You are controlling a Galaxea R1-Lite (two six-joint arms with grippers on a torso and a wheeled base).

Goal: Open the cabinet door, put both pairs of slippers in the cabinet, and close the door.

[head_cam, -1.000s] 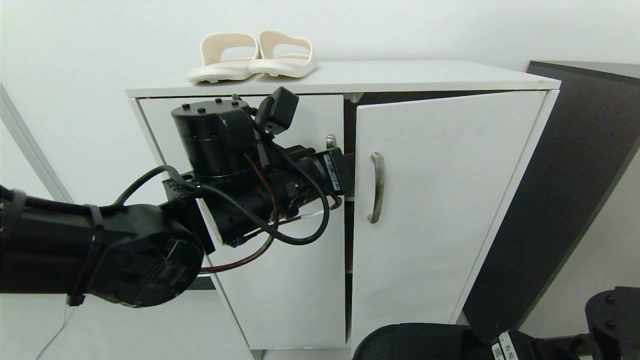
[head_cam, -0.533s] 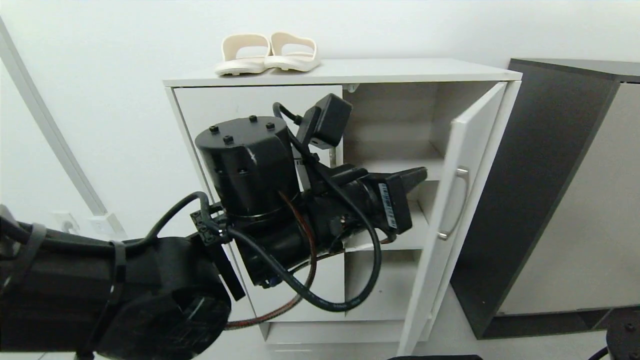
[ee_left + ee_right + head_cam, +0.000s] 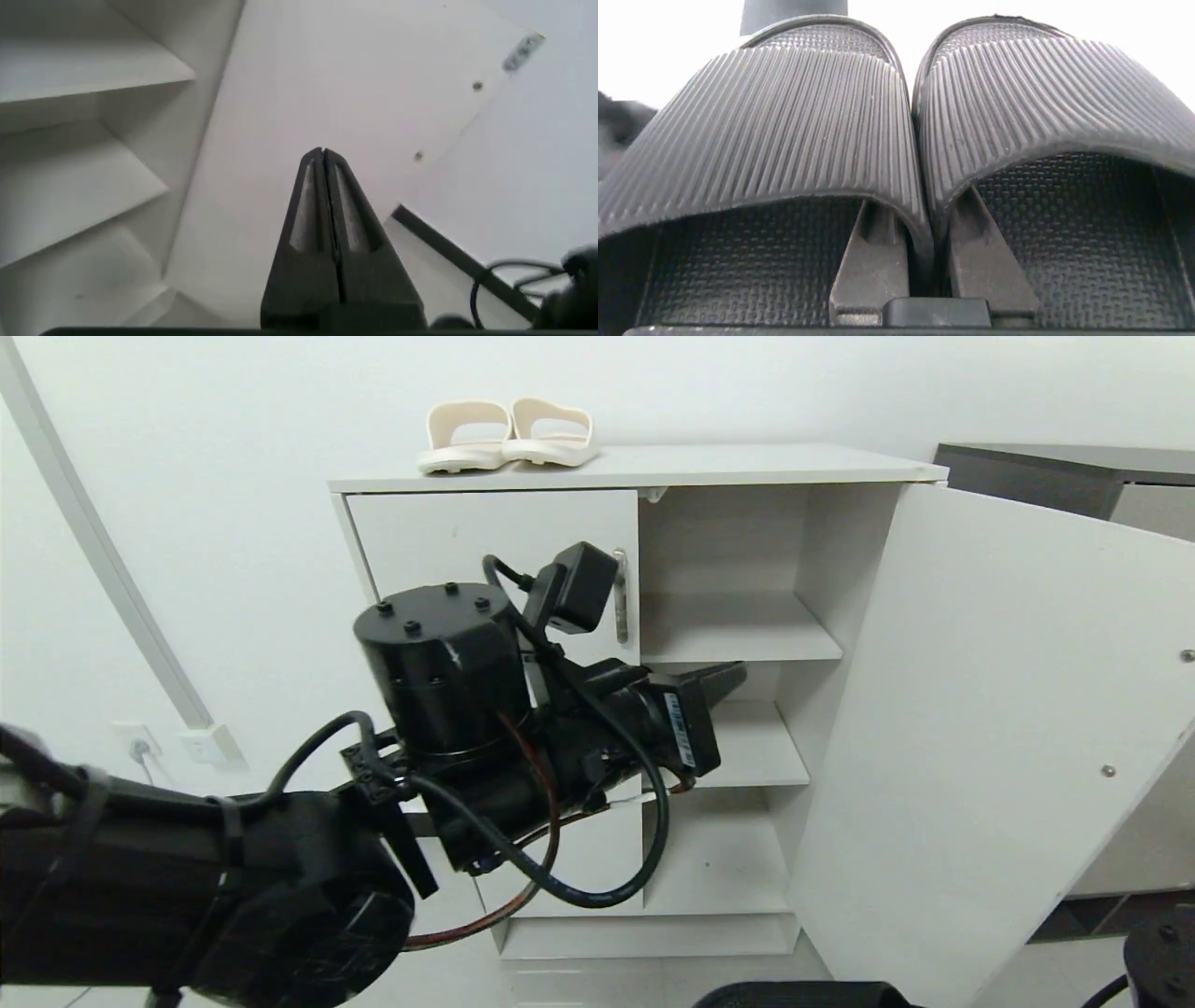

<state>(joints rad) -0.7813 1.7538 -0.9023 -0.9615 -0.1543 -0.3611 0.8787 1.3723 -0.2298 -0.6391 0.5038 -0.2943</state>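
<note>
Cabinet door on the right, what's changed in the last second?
The white right cabinet door swung from barely ajar to wide open, baring the white shelves. The shut left gripper now sits before the middle shelf. Cream slippers on top and the closed left door stayed put.

You had the white cabinet with its right door standing wide open on white shelves and its left door shut. The cream slippers sat side by side on its top. The dark ribbed slippers lay together, pinched in the right gripper.
</note>
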